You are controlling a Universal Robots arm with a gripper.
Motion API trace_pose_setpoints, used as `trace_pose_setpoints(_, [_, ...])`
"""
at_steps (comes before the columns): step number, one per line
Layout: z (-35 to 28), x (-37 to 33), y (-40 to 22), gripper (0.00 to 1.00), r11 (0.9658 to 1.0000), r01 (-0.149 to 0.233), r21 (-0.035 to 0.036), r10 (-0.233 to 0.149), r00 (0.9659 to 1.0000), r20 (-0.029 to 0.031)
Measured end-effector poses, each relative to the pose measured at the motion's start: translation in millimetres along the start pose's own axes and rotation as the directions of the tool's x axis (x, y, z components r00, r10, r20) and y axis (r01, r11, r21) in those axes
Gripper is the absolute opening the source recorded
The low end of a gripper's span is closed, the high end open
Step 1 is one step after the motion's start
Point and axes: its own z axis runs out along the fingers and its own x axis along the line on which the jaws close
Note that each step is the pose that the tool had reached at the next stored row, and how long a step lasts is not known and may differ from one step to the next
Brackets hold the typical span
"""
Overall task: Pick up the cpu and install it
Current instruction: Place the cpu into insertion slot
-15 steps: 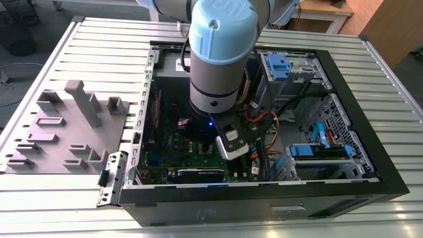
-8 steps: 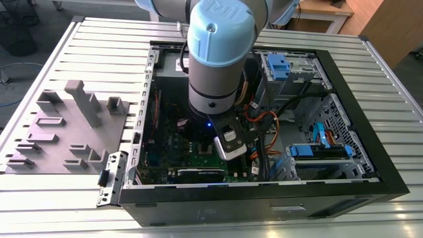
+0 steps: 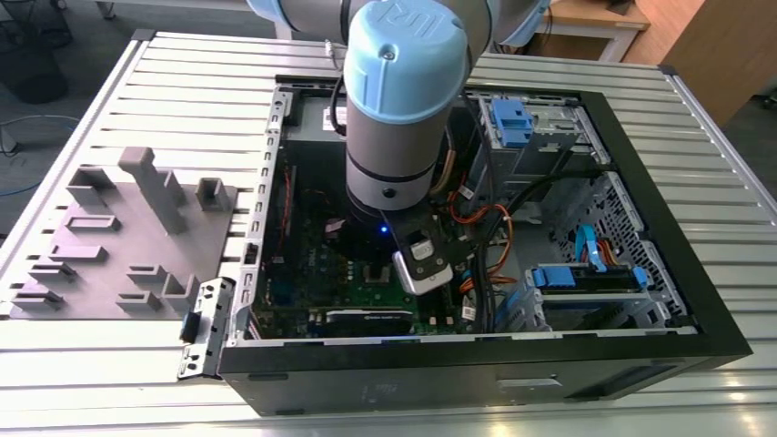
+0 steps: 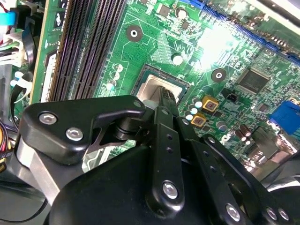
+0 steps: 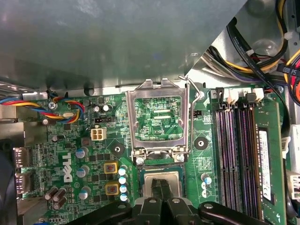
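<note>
Overhead, in the exterior view, the arm (image 3: 405, 100) reaches down into the open computer case (image 3: 486, 364), its lower end just above the green board (image 3: 352, 273). A grey moulded tray (image 3: 122, 237) lies on the slatted table (image 3: 109, 382) beside the case, at the exterior view's left.

Second wrist view: the gripper (image 4: 166, 96) sits right over the socket; fingers (image 4: 165, 99) pressed together, tips on the cpu (image 4: 152, 86), which lies in the socket.

First wrist view: socket frame (image 5: 159, 119) flipped up, open. Just beside it the cpu (image 5: 161, 176) rests in the socket, fingertips (image 5: 161, 186) meeting at its middle. Memory slots (image 5: 236, 154) run alongside.
</note>
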Motion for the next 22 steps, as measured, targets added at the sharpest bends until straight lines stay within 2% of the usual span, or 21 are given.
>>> trace_pose_setpoints(6, [0.0,0.0,0.1,0.11,1.0,0.0,-0.0002,0.0,1.0,0.0001])
trace_pose_setpoints(8, [-2.4,-0.1,0.3,0.11,1.0,0.0,-0.0014,0.0,1.0,0.0005])
trace_pose_setpoints(19, [-34.8,0.1,1.2,0.11,1.0,0.0,-0.0008,0.0,1.0,0.0001])
trace_pose_setpoints(22, [-40.1,0.1,1.4,0.11,1.0,0.0,-0.0008,0.0,1.0,0.0001])
